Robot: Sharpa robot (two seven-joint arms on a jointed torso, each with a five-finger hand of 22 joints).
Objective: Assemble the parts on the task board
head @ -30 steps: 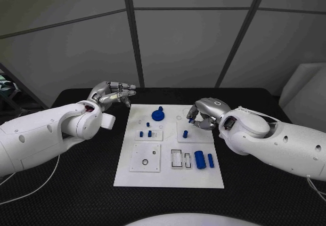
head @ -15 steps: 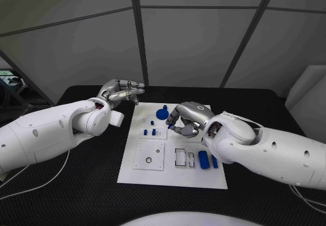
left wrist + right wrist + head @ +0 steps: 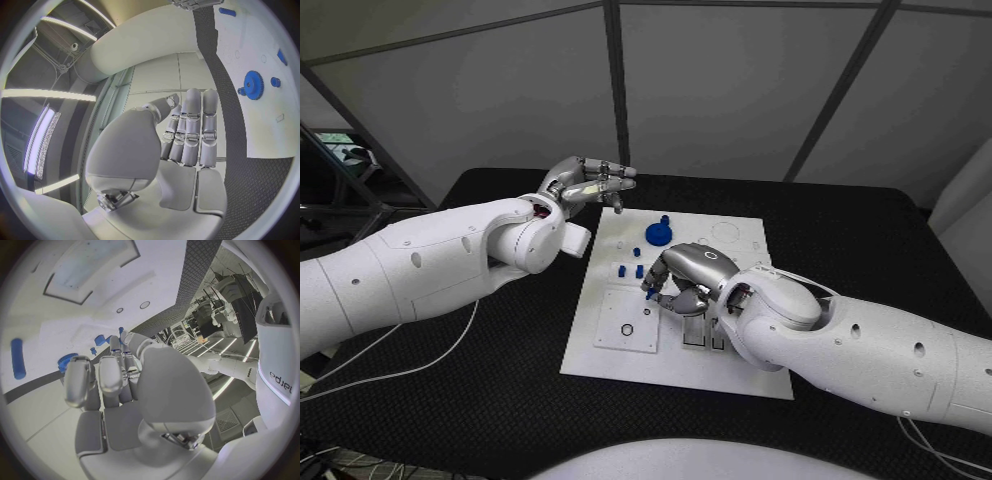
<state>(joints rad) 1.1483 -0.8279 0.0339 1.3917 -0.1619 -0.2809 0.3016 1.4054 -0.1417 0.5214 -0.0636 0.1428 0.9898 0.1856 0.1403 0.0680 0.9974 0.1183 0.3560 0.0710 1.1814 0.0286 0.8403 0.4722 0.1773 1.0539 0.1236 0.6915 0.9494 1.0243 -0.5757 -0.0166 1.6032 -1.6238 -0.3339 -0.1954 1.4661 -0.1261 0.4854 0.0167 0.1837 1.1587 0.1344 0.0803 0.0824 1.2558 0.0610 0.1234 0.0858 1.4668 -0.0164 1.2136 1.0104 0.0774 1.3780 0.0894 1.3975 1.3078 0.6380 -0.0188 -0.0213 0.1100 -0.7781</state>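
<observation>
Head view: task board (image 3: 678,362) sits mid-table on the black table (image 3: 473,400). Left hand (image 3: 586,184) hovers off the board's far-left corner, over bare table, fingers straight and together, nothing in it. Right hand (image 3: 687,278) is over the board's middle, fingers bent down, a small blue peg (image 3: 651,282) at the fingertips. Looks pinched, but the contact is too small to confirm here. Blue gear (image 3: 658,233) lies on the board's far part, with a small blue knob (image 3: 665,218) just beyond it. Two short blue pegs (image 3: 629,270) stand in the small plate on the board's left side, just beside the right hand's fingertips. A plate with a black ring (image 3: 627,330) sits nearer the robot.

Left wrist view: left hand (image 3: 187,130) with fingers straight and held side by side, thumb alongside, grasping nothing. Board (image 3: 262,120) lies beyond it with the gear (image 3: 254,84) and a small blue piece (image 3: 275,81) next to it.

Right wrist view: right hand (image 3: 119,385) with fingers curled toward the board (image 3: 50,320); a blue peg (image 3: 120,331) shows at the fingertips. Gear (image 3: 67,360) and a blue cylinder (image 3: 18,358) lie on the board.
</observation>
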